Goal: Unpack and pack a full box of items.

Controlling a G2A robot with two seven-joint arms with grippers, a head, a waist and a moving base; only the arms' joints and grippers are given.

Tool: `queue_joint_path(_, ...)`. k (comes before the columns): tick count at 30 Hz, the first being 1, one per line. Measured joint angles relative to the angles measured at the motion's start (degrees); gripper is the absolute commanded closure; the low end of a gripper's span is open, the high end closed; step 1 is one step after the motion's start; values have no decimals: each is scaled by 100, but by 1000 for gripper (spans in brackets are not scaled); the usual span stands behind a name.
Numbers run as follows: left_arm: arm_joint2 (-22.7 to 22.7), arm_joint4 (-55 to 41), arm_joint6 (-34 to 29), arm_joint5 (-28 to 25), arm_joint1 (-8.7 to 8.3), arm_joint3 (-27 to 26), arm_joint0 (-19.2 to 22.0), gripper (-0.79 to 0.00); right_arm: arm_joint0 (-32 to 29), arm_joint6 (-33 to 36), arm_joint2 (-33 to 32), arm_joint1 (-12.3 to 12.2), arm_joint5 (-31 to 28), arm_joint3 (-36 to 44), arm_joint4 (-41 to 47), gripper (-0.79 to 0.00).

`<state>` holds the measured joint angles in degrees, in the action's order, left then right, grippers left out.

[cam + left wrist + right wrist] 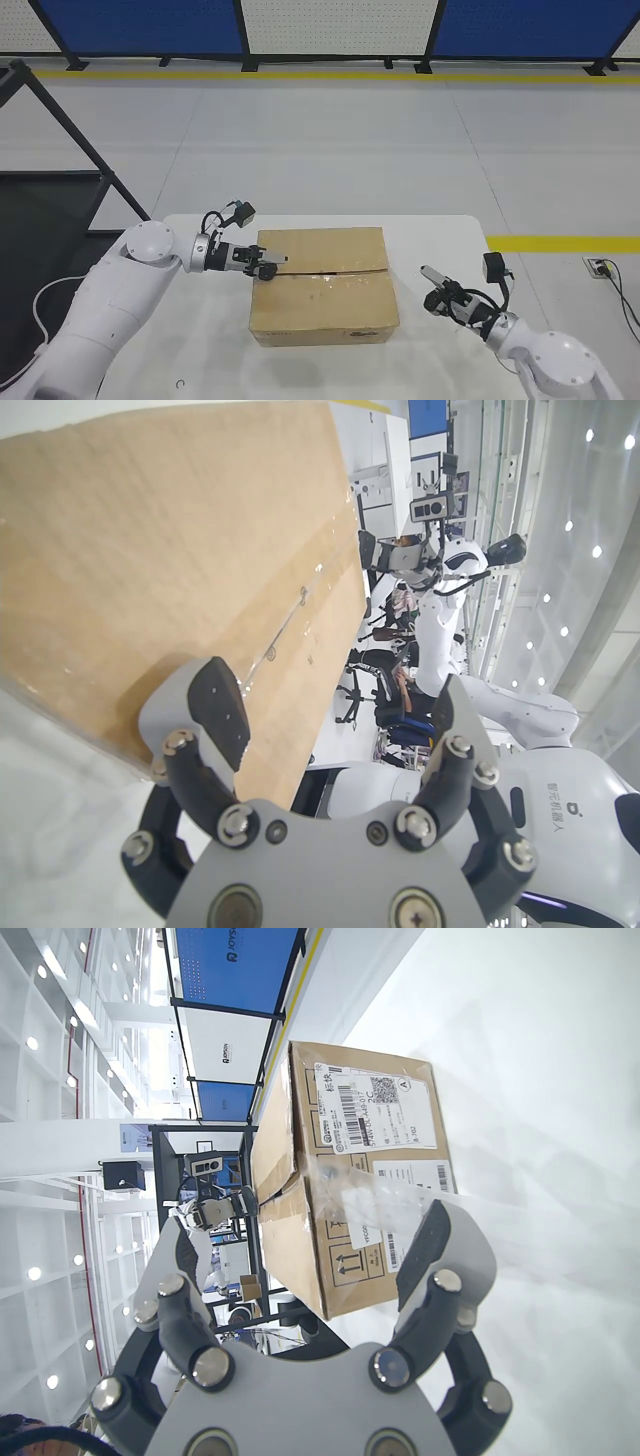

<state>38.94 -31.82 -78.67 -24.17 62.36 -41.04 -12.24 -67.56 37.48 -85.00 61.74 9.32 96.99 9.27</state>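
Top view puts the taped cardboard box (322,285) mid-table (440,240), flaps shut under clear tape (330,272) along the top seam. If full, it is likely heavy, with stiff walls and slick tape, so a flap edge at the seam's end looks the best hold. The left gripper (272,262) is spread wide there, one finger (220,700) seemingly against the box top. The right gripper (433,288), spread and empty, sits near the labelled end, apart from it.
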Motion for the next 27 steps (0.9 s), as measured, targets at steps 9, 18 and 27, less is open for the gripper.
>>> queue_joint_path(9,0,0,0,0,0,0,0,-785,-1069,-344,-40,22,-901,-79,288,-785)
queue_joint_path(18,0,0,0,0,0,0,0,-785,-1453,-991,252,129,-1275,-376,721,-785)
queue_joint_path(27,0,0,0,0,0,0,0,-785,-948,-1644,929,345,-1875,-1241,1214,-785)
